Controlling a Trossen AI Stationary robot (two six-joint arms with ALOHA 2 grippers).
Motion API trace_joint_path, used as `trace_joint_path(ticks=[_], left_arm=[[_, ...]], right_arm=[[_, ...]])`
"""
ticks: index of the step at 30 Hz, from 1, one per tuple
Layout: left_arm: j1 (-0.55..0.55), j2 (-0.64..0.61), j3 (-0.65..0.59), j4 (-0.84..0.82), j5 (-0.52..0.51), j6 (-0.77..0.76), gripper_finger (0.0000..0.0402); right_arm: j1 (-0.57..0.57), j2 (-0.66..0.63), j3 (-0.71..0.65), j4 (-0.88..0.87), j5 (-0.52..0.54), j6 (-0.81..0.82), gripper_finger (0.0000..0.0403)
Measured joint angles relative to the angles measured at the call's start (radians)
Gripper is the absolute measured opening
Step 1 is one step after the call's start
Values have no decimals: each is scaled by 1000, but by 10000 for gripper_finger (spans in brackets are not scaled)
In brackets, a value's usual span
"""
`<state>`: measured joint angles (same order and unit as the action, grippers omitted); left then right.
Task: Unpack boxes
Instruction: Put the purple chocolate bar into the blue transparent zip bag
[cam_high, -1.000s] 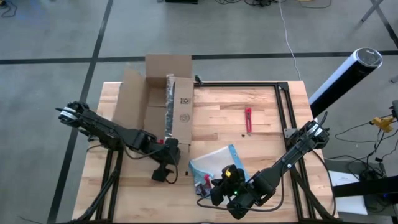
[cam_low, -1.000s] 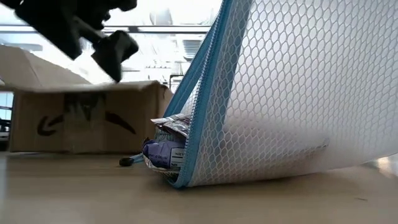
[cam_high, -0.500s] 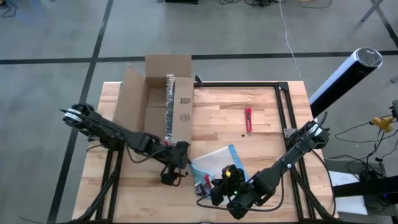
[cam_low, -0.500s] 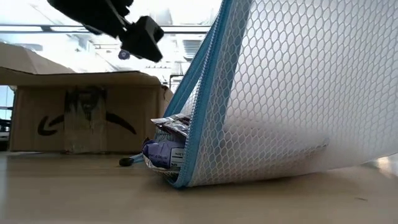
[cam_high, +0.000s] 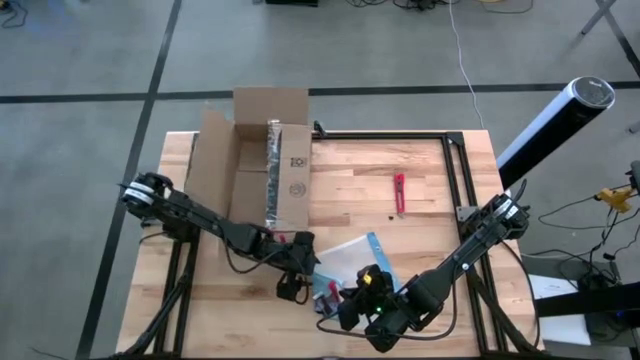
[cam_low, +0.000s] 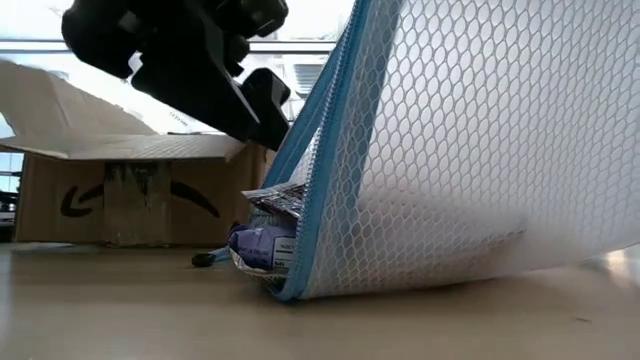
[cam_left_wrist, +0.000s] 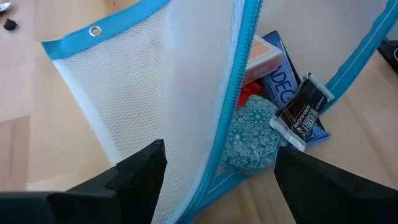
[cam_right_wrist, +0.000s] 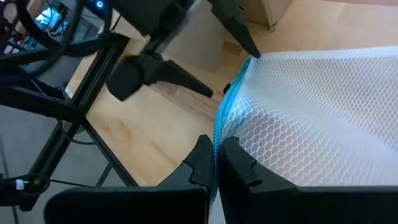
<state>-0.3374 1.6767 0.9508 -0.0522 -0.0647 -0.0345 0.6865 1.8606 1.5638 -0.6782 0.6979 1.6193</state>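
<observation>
Right wrist view: right claw pinching blue-edged mesh pouch; left claw spread.

Wooden table: box, mesh pouch, red tool
</observation>
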Motion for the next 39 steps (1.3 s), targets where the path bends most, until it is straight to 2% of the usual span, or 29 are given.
trace_joint_path(ticks=[9,23,25,27,33,39], left_arm=[[3,62,2,15,-90,11,275],[5,103,3,5,-147,12,265],[5,103,3,3,-147,12,237],[5,103,2,1,-147,12,192],[5,103,1,-1,-138,25,26],[6,93,4,-20,-127,27,1]], right_arm=[[0,0,0,18,0,4,0],[0,0,0,25,1,3,0],[0,0,0,25,1,3,0],[0,0,0,25,1,3,0],[0,0,0,25,2,3,0],[0,0,0,26,2,1,0]])
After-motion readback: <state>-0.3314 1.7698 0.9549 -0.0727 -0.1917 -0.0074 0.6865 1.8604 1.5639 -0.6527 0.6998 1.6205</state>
